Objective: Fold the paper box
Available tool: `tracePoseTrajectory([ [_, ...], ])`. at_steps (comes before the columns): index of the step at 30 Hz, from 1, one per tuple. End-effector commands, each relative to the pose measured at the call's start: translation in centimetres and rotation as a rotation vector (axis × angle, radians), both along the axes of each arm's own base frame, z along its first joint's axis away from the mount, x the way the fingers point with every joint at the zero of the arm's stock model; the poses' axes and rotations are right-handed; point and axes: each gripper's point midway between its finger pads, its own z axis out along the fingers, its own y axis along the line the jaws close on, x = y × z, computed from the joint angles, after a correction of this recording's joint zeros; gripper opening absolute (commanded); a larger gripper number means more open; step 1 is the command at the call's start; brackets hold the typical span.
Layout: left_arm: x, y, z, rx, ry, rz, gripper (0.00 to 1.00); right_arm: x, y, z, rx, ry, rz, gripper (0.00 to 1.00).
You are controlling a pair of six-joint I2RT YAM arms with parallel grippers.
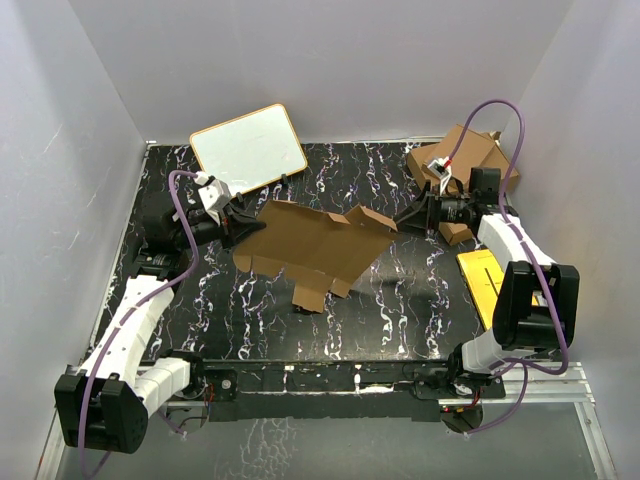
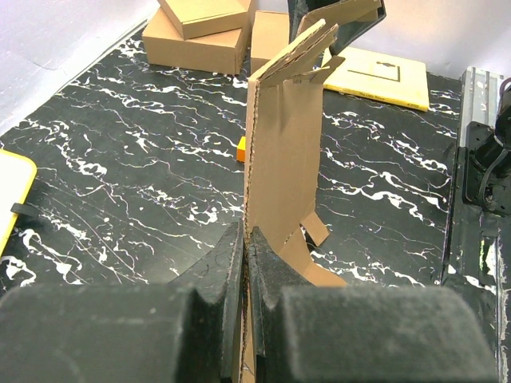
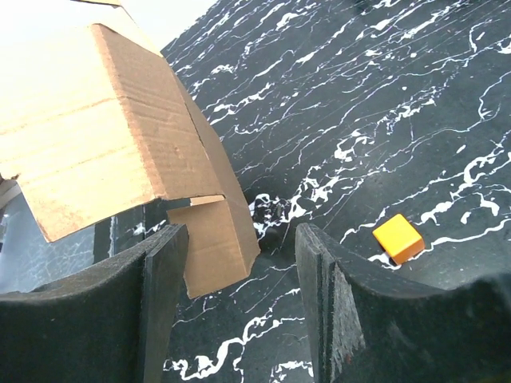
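1. We look down on a black table [image 1: 400,300] with white marbling, walled in white, with one arm reaching in from each near corner.
2. The paper box [image 1: 315,245] is an unfolded sheet of plain brown cardboard, cut with tabs and crease lines. It is held up over the middle of the table, and one narrow flap hangs down at its near side.
3. The left gripper [image 1: 243,222] holds the sheet's left edge. In the left wrist view, its two dark fingers [image 2: 267,271] are pressed together on the cardboard, which rises on edge away from them.
4. The right gripper [image 1: 405,218] is at the sheet's right end. In the right wrist view, its fingers [image 3: 160,271] are spread apart. A small flap sits in the gap beside one finger, and the other finger is clear of the cardboard.
5. Three closed brown cartons [image 1: 470,155] sit in the far right corner, one of them stacked on another. We cannot see what they contain.
6. A yellow sheet [image 1: 485,285] with black lines lies flat near the right arm.
7. A small orange cube [image 3: 398,237] rests on the table under the raised cardboard.
8. A whiteboard [image 1: 248,148] with a pale wooden frame lies at the far left.
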Motion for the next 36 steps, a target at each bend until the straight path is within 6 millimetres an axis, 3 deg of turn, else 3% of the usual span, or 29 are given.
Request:
tracePoseTrajectory([
  [1,-0.1,0.0,1.2,-0.008,-0.051,-0.014,0.00,-0.3,0.4,1.3,0.026,-0.083,0.045,0.61],
  [9,-0.1,-0.1,1.4,-0.013,-0.054,-0.021,0.00,0.4,0.8,-0.5,-0.009,-0.043,0.021,0.61],
  [25,0.0,0.2,1.3,-0.012,-0.058,-0.010,0.00,-0.6,2.4,-2.2,-0.011,-0.015,0.087,0.64],
  [36,0.0,0.3,1.4,-0.017,-0.060,-0.014,0.00,-1.0,3.3,-4.0,-0.034,0.011,0.131,0.60],
])
